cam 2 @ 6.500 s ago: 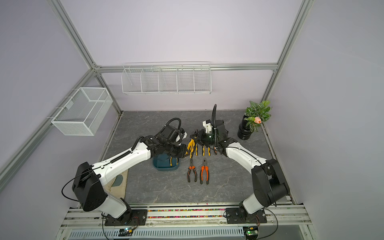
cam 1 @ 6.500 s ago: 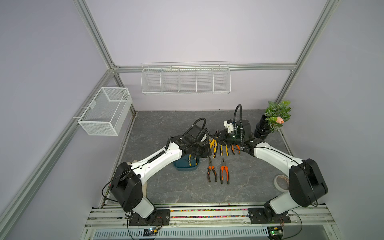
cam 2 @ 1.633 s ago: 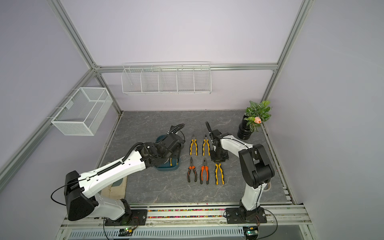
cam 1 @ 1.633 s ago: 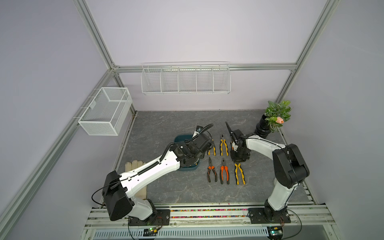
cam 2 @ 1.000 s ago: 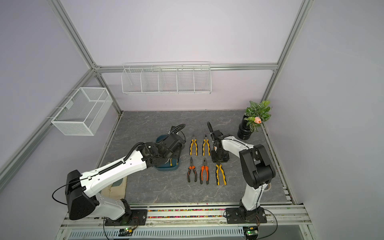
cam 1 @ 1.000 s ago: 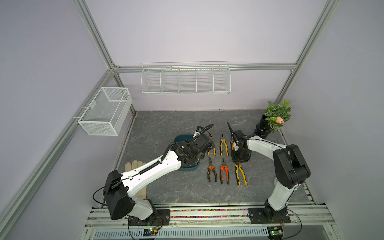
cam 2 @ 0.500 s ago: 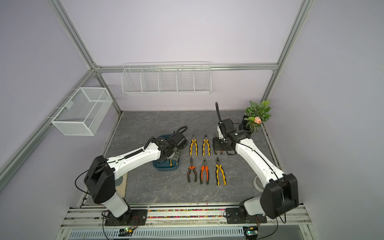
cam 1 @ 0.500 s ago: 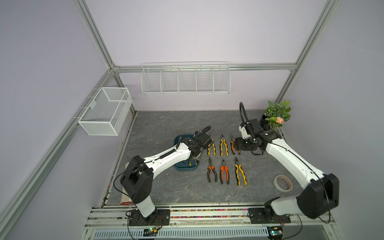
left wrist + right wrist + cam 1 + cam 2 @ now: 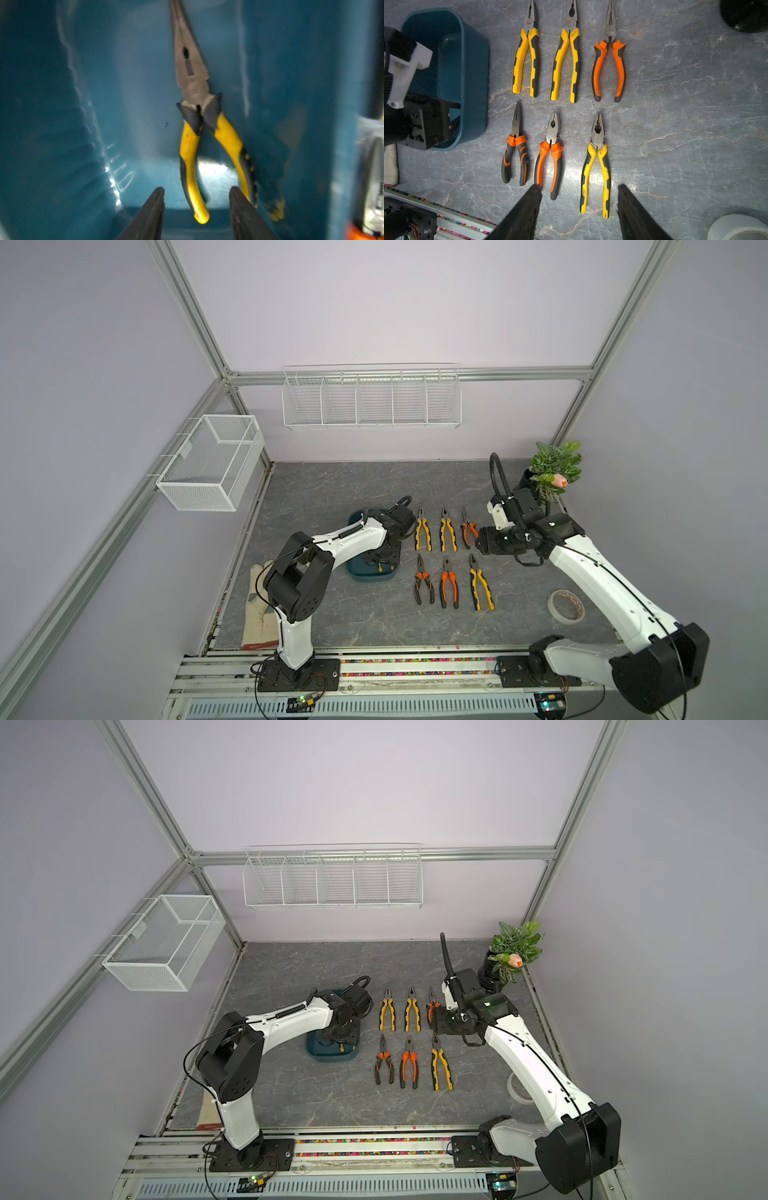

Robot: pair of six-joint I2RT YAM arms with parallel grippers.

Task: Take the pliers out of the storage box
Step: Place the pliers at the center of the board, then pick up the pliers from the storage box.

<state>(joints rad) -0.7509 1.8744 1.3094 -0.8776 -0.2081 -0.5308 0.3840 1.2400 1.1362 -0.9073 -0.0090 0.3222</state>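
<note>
The teal storage box sits left of centre, mostly covered by my left arm. One pair of yellow-handled needle-nose pliers lies on its floor. My left gripper is down inside the box, open, its fingers on either side of one handle end without touching it. Several more pliers lie in two rows on the table, among them yellow ones and orange ones. My right gripper hovers open and empty to the right of the rows.
A tape roll lies at the front right and a potted plant stands at the back right. A work glove lies at the front left. White wire baskets hang on the walls.
A yellow-handled pair now lies at the right end of the front row, and my right gripper has drawn back to the right. My left gripper stays in the box, fingers narrowing.
</note>
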